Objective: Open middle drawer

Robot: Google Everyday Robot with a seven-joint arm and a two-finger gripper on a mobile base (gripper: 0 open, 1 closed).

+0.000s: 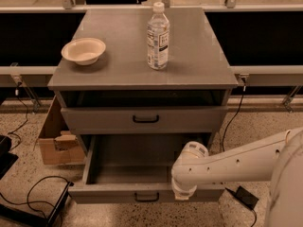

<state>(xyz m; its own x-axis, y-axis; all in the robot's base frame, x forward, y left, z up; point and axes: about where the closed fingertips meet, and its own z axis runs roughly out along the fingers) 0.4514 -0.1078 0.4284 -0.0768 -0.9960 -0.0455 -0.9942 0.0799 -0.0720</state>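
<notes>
1. The white arm (236,162) comes in from the right. Its gripper (183,194) points down at the front edge of the open drawer, right of the handle; apart or together, I cannot tell.
2. The middle drawer (128,171) is pulled well out, its grey inside showing.
3. Further back on the worktop (199,65) are a bowl (84,50) on the left and an upright water bottle (157,37).
</notes>
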